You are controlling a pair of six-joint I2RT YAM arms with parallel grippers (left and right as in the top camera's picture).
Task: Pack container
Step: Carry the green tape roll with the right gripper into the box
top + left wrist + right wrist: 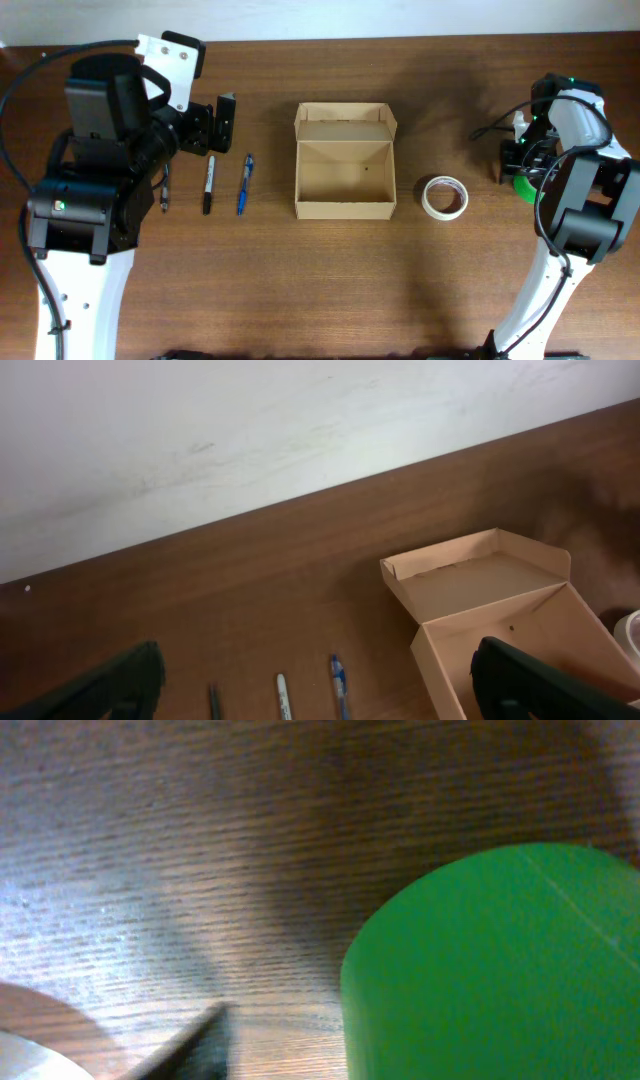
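Hovering at the green roll, right tool grip cannot be told; off-centre clamping would be risking a drop short of the box; left tool is hanging released.

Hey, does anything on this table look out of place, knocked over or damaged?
Nothing stands out. The box sits open and upright, the marker and blue pen lie parallel to its left, and the white tape roll lies flat to its right.
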